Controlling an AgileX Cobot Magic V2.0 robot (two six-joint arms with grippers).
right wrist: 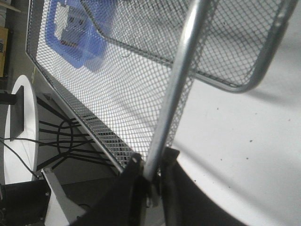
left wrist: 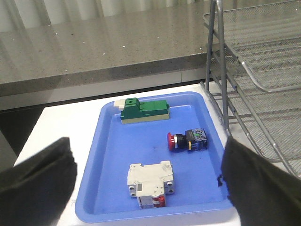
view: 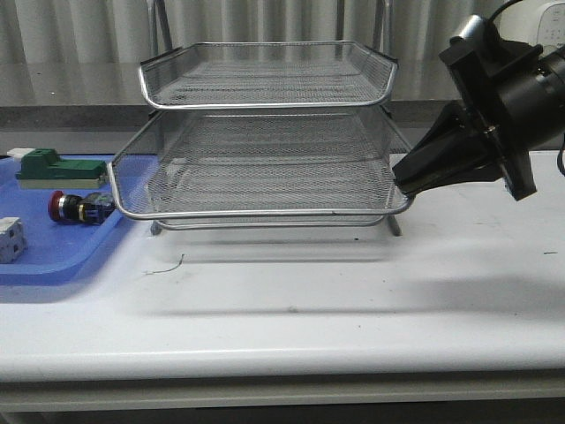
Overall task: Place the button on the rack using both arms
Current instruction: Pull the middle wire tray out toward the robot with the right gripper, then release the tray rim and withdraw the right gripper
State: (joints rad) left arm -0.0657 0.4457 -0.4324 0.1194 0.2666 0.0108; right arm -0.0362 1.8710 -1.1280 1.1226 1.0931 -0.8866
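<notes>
Nearest us is the white bench (view: 291, 309), bare along its front edge. On it stands the rack (view: 265, 159), its lower tier pulled forward. Our right end effector (right wrist: 153, 181) is clamped on that tier's rim wire at its right corner. The blue tray (left wrist: 113, 188) sits left of the rack. Our left end effector (left wrist: 146, 188) hangs above the tray, fingers (left wrist: 33, 183) wide apart. The button (left wrist: 187, 141) lies on its side in the tray.

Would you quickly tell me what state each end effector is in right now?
Left end effector: open, holding nothing, above the blue tray.
Right end effector: closed on the rim of the rack.
</notes>
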